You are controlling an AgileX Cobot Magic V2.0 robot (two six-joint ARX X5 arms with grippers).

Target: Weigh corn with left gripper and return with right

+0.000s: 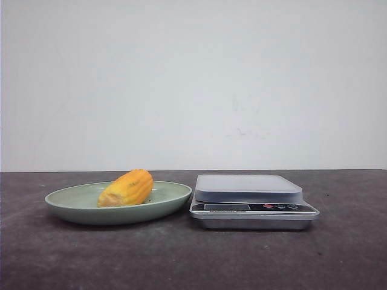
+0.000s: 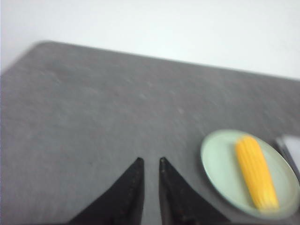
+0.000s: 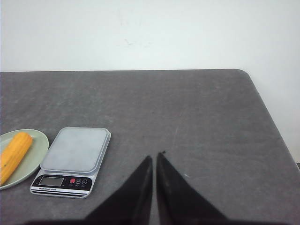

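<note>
The corn (image 1: 127, 188) lies on its side in a pale green plate (image 1: 66, 205) at the left of the table. The left wrist view shows the same corn (image 2: 255, 171) on that plate (image 2: 218, 159), off to one side of my left gripper (image 2: 150, 161). That gripper hangs above bare table, its fingers slightly apart and empty. My right gripper (image 3: 155, 155) hovers over bare table too, well clear of the corn (image 3: 14, 152), its fingers almost touching with nothing between them. The front view shows neither gripper.
A silver kitchen scale (image 1: 248, 187) with a flat grey platform stands right beside the plate, and nothing lies on it (image 3: 77, 150). The dark grey table (image 3: 211, 117) ends at a white wall behind, and its rounded far corner shows in both wrist views.
</note>
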